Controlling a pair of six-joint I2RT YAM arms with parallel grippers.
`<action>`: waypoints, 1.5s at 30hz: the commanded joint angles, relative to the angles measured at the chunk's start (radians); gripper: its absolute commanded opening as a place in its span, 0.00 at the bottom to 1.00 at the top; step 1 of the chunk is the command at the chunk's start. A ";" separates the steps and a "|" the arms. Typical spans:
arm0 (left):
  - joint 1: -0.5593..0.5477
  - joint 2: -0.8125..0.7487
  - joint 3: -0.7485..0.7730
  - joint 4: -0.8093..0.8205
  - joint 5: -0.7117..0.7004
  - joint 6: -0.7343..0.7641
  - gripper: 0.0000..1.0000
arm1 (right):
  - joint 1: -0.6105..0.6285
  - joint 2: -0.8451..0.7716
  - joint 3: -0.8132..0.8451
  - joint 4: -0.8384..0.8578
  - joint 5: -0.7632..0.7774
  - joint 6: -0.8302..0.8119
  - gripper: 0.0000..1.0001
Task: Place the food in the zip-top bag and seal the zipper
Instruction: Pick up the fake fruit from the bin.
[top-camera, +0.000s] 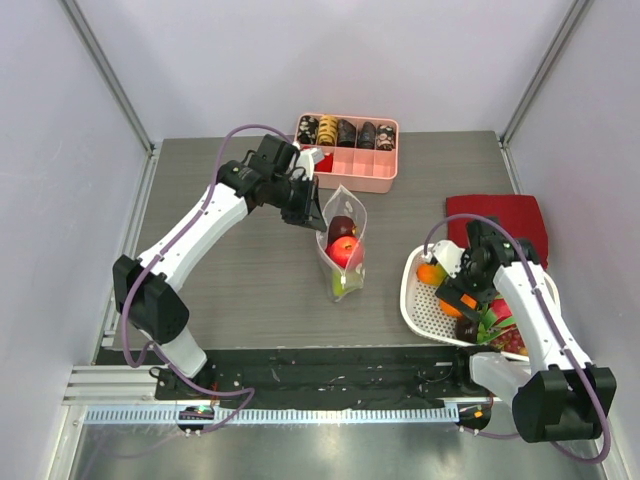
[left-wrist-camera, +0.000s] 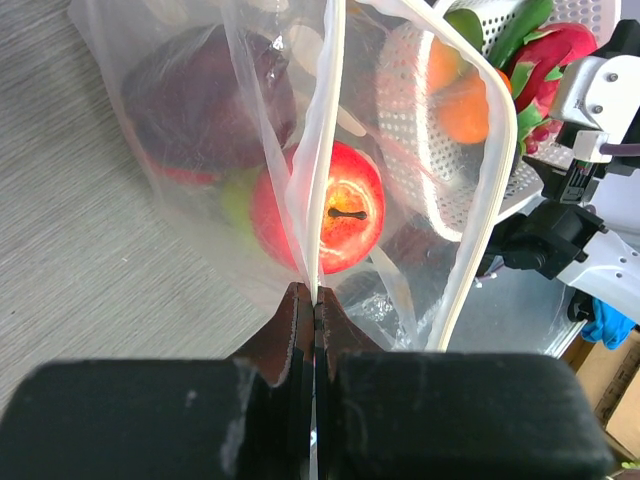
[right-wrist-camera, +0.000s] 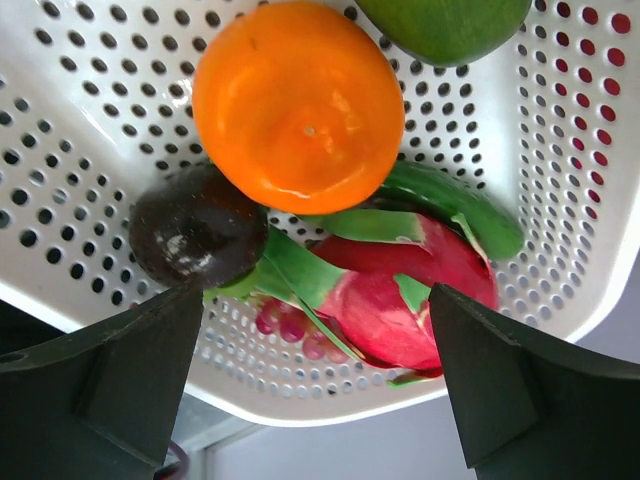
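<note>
The clear zip-top bag (top-camera: 343, 262) stands upright and open at mid-table. It holds a red apple (top-camera: 345, 250), a dark fruit (top-camera: 342, 226) and a green piece (top-camera: 339, 286). My left gripper (top-camera: 311, 207) is shut on one side of the bag's rim. In the left wrist view the whitish zipper (left-wrist-camera: 330, 120) runs straight into the closed left gripper (left-wrist-camera: 315, 295), with the apple (left-wrist-camera: 340, 205) behind it. My right gripper (right-wrist-camera: 315, 335) hangs open over the white basket (right-wrist-camera: 80, 150), above an orange fruit (right-wrist-camera: 300, 100), a dark fruit (right-wrist-camera: 195, 225) and a red-green dragon fruit (right-wrist-camera: 400, 300).
The white basket (top-camera: 425, 305) sits at the right with the right gripper (top-camera: 463, 296) over it. A red cloth (top-camera: 500, 215) lies behind it. The pink compartment tray (top-camera: 350, 165) with rolled-up socks stands at the back, close to the left arm.
</note>
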 joint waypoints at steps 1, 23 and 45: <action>-0.003 -0.022 0.040 0.003 0.033 0.014 0.00 | -0.013 0.000 0.048 -0.022 0.050 -0.122 1.00; -0.003 -0.012 0.034 -0.019 0.008 0.040 0.00 | -0.010 0.296 -0.027 0.212 -0.147 0.001 0.98; -0.003 0.002 0.025 -0.005 0.033 0.022 0.00 | -0.007 0.133 0.346 -0.015 -0.448 0.107 0.59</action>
